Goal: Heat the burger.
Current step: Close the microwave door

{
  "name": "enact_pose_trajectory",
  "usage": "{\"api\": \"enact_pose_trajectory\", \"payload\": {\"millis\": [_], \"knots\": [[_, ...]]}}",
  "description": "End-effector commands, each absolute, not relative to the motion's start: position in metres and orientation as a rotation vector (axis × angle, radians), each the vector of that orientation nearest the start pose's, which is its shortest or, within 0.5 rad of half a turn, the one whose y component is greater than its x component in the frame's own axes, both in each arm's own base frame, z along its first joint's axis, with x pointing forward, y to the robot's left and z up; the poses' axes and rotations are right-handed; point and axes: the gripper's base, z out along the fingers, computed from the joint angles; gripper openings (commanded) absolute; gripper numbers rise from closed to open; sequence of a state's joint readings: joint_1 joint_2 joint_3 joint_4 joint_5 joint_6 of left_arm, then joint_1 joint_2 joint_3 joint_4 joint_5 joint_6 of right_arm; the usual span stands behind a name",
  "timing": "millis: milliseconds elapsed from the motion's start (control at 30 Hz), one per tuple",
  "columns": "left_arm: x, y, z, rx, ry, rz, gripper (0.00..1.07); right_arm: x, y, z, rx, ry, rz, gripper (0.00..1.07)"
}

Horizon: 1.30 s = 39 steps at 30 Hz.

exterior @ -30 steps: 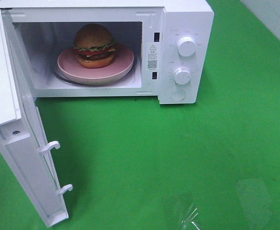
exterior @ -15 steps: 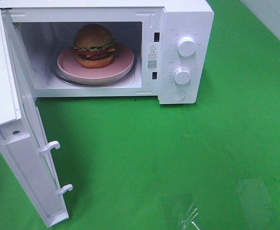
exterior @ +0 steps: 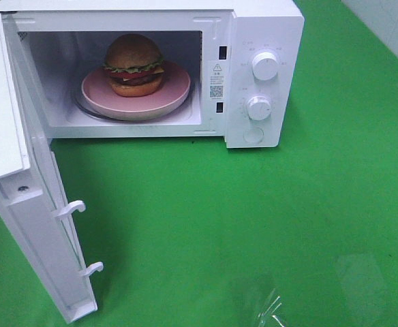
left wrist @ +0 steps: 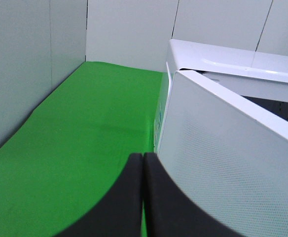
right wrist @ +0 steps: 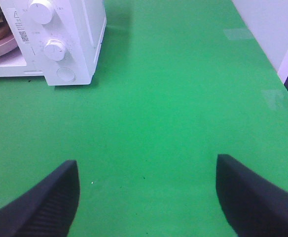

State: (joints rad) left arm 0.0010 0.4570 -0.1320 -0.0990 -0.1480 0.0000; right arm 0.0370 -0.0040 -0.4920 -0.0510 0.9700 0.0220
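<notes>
The burger (exterior: pixel 133 65) stands on a round pink plate (exterior: pixel 175 92) inside the white microwave (exterior: pixel 264 41), whose door (exterior: pixel 32 225) hangs wide open at the left. Neither gripper shows in the exterior high view. In the left wrist view my left gripper (left wrist: pixel 143 165) is shut with its black fingers pressed together and nothing between them, close to the outer mesh face of the door (left wrist: pixel 233 168). My right gripper (right wrist: pixel 146 165) stands open over bare green cloth, away from the microwave (right wrist: pixel 75 29); a sliver of the plate (right wrist: pixel 1 47) shows at that view's edge.
Two white knobs (exterior: pixel 265 65) (exterior: pixel 259 107) and a round button (exterior: pixel 253 135) sit on the microwave's control panel. Green cloth (exterior: pixel 253 225) covers the table. Grey walls (left wrist: pixel 30 64) border the table beyond the door.
</notes>
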Motion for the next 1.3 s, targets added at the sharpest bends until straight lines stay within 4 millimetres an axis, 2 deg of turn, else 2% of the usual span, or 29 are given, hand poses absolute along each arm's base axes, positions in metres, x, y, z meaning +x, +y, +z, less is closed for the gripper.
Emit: {"api": "enact_pose_trajectory", "payload": {"millis": [33,300,500,733,867,1100,1167,1300], "knots": [[0.108,0.001,0.235,-0.099,1.663,-0.064,0.0,-0.005,-0.004,0.283,-0.016,1.921,-0.023,0.76],[0.134,0.0,0.224,-0.075,1.705,-0.052,0.0,-0.005,-0.004,0.283,-0.016,1.921,-0.023,0.76],[0.153,-0.019,0.213,0.114,1.716,-0.094,0.0,-0.005,-0.004,0.283,-0.016,1.921,-0.023,0.76],[0.168,-0.034,0.201,0.192,1.766,-0.15,0.0,-0.005,-0.004,0.283,-0.016,1.921,-0.023,0.75],[0.183,-0.052,0.197,0.27,1.74,-0.288,0.0,-0.005,-0.004,0.283,-0.016,1.921,-0.023,0.75],[0.195,-0.061,0.189,0.337,1.759,-0.341,0.0,-0.005,-0.004,0.283,-0.016,1.921,-0.023,0.75],[0.206,-0.067,0.185,0.353,1.753,-0.386,0.0,-0.005,-0.004,0.283,-0.016,1.921,-0.023,0.75],[0.215,-0.071,0.183,0.364,1.75,-0.413,0.0,-0.005,-0.004,0.283,-0.016,1.921,-0.023,0.75]]}}
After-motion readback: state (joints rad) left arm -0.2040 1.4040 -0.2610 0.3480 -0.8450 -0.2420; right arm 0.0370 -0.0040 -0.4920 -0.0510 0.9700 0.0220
